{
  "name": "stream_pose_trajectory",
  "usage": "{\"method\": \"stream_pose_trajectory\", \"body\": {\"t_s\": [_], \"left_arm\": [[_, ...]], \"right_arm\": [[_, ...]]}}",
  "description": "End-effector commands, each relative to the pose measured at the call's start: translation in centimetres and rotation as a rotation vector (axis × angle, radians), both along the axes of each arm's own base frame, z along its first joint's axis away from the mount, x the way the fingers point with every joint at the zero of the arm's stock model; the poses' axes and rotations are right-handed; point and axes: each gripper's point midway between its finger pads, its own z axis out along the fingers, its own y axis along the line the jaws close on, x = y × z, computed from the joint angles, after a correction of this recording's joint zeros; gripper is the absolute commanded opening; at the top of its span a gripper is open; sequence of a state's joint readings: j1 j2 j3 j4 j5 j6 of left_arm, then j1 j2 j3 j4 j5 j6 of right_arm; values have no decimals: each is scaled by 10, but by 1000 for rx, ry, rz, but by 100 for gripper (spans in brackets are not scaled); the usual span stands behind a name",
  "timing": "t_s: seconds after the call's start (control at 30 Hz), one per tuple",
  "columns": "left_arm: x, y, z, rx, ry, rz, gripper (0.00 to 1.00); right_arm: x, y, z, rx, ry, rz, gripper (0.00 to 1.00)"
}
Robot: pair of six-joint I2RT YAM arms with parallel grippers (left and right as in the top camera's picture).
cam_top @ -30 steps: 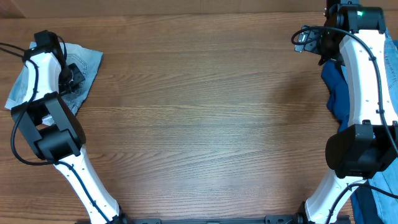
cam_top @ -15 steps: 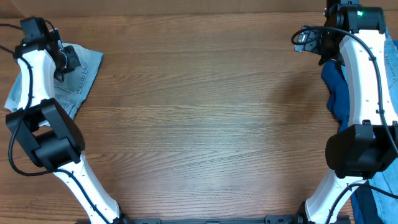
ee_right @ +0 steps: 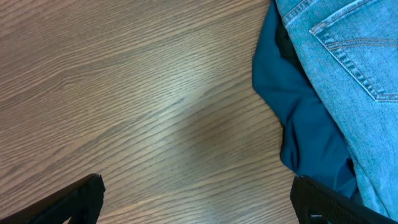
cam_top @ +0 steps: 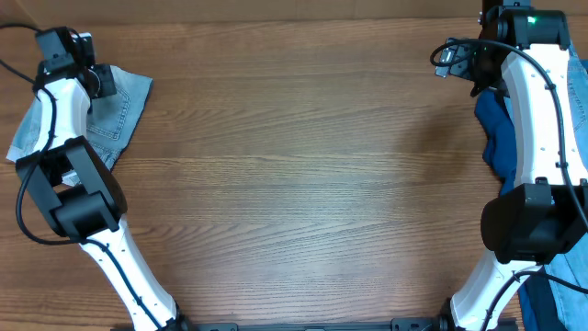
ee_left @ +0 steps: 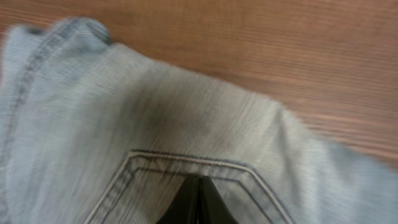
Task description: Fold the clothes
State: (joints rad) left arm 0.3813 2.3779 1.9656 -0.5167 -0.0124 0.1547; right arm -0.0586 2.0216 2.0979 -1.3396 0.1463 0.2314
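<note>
The pale denim shorts [cam_top: 124, 101] lie folded at the table's [cam_top: 303, 165] far-left corner, a faded, washed-out blue. The left wrist view shows darker seam lines and the angled double stitching of a back pocket [ee_left: 186, 165]. That view is soft and blurred, so the weave is hard to read. From overhead, the left arm crosses the shorts and covers much of their left half.

The left gripper [ee_left: 199, 199] sits over the pocket seam with its fingers pressed together. Whether any cloth is pinched between them cannot be told.

At the table's right edge lies the dark blue cloth [ee_right: 298, 124], bunched and partly behind the right arm in the overhead view. The brighter denim garment [ee_right: 348, 56] overlaps it on the side farther from the table's middle. It shows a stitched pocket and is cut off by the frame.

The right gripper [ee_right: 199, 205] hangs over bare wood beside the dark cloth, with its fingers spread wide and nothing between them.
</note>
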Motion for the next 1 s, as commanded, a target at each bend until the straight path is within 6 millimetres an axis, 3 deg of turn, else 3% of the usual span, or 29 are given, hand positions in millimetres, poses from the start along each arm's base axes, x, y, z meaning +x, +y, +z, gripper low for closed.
{"method": "stream_pose_trajectory", "body": {"t_s": [0.0,0.13,0.33,0.43,0.53,0.63,0.73,0.83,0.9,0.97], "left_arm": [[-5,13,-40,71,80,-3,4],[-12,27,-68,100,122,38,4],[-35,74,-69,39,72,314,4],[-47,92,-70,14,66,373,4],[-52,95,-72,21,84,364,4],[-44,86,-68,57,100,289,4],[-31,77,-50,51,57,260,4],[-15,67,-12,39,-12,231,4],[-4,57,43,58,-108,225,14],[3,38,82,27,-182,207,10]], "right_arm": [[0,-4,-1,-13,4,-8,100],[-1,-4,-1,-14,4,-8,100],[0,-4,-1,-13,4,-8,100],[-1,-4,-1,-14,4,-8,100],[0,-4,-1,-13,4,-8,100],[-1,-4,-1,-14,4,-8,100],[0,-4,-1,-13,4,-8,100],[0,-4,-1,-13,4,-8,100],[0,-4,-1,-13,4,-8,100],[0,-4,-1,-13,4,-8,100]]}}
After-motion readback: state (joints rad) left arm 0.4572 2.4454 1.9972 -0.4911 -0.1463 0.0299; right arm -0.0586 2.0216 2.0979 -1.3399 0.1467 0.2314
